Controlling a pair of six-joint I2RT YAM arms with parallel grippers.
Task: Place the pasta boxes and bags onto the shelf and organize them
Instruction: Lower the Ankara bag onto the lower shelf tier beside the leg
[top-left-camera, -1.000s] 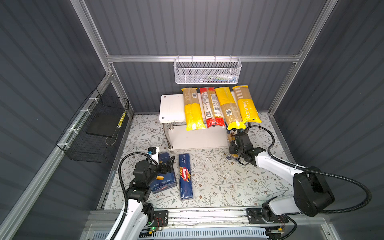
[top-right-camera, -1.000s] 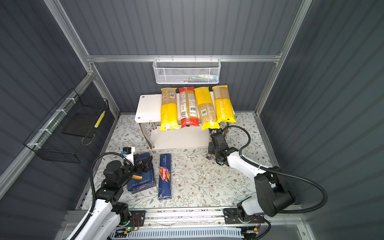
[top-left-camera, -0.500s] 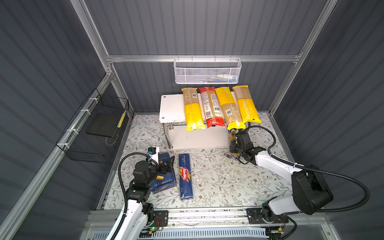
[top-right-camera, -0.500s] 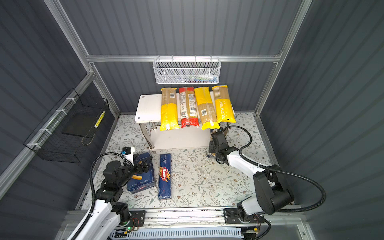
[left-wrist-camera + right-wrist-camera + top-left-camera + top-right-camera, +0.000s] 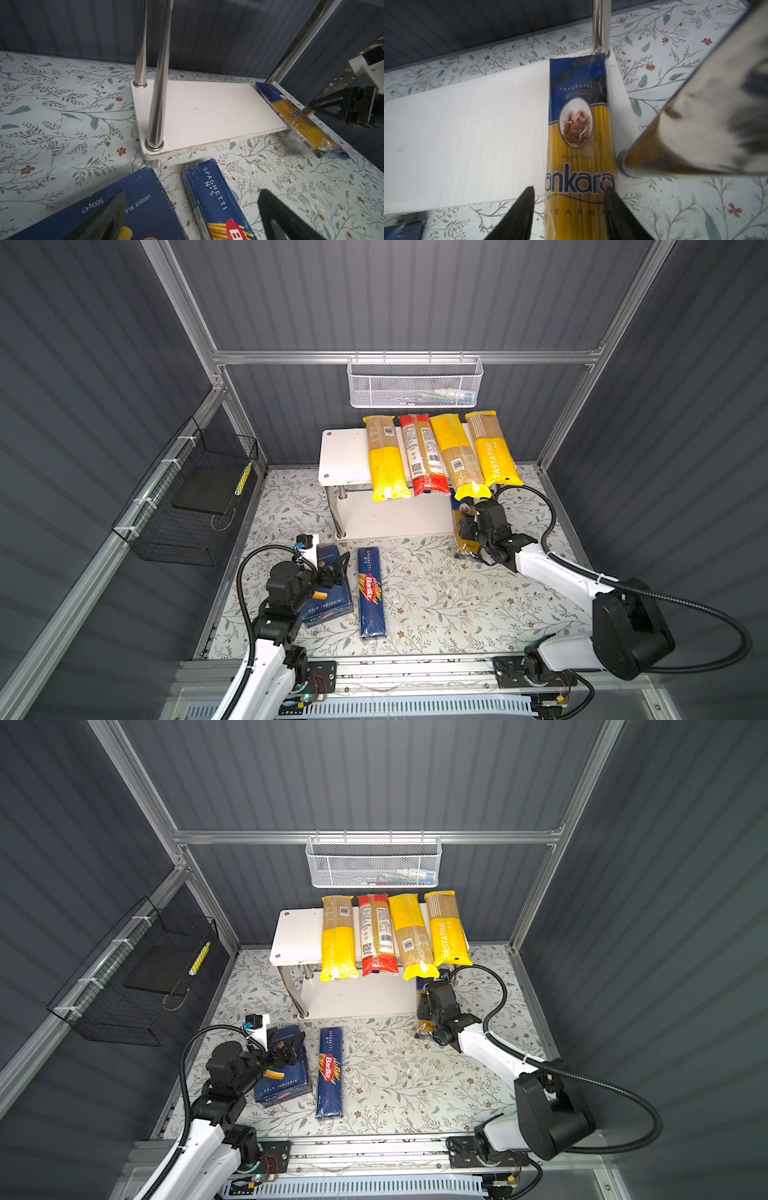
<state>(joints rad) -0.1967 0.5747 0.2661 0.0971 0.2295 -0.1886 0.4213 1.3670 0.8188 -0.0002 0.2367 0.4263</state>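
Where the right gripper reaches under the shelf, we find little room. Its fingers stand partly apart astride the ankara bag. One tip is clear of the bag's side and the other overlaps its opposite edge; we cannot tell whether that one touches. The front right leg stands close beside that finger.

The bag lies flat along the lower tier's right edge. Its far end reaches the rear right leg at the back corner, and its near end sticks out past the front edge, over the floor. From the bag to the left edge, that tier is bare.

On the top tier the yellow bag, red bag, second yellow bag and PASTATIME bag lie side by side from the middle to the right edge. All four overhang the front edge, and the left end is bare.

The ankara bag is long and slim. It is navy at the far end and clear over yellow strands nearer us, with an oval portrait where the colours meet. Its name runs in large navy letters between the fingertips.

The left gripper hovers empty, fingers wide, above the rigatoni box and spaghetti box. Both boxes lie flat, side by side, towards the floor's front left corner. We see open floor between them and the right arm.
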